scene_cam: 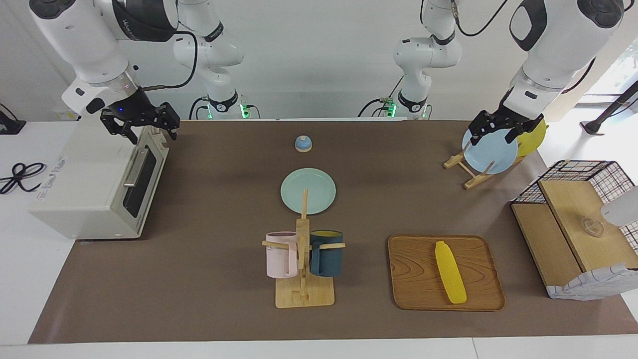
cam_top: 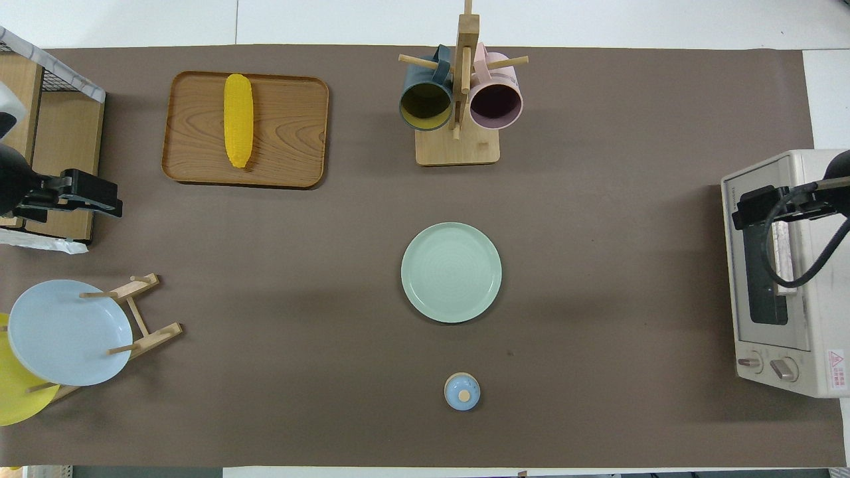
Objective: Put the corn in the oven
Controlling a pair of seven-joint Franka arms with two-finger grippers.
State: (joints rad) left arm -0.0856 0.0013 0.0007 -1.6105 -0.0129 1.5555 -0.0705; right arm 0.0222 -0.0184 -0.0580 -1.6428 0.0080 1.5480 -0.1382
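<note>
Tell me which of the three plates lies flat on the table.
The pale green plate in the middle of the mat lies flat. The light blue plate and the yellow plate stand on edge in the wooden rack at the left arm's end.

Two arms, glossy white rounded shells, black bands at the joints. Small dark lettering on the black joint collars. Black cables loop along the upper links. Green lights glow at both bases. Right gripper [scene_cam: 140, 124] and left gripper [scene_cam: 503, 128]: black, skeletal linkage fingers.
</note>
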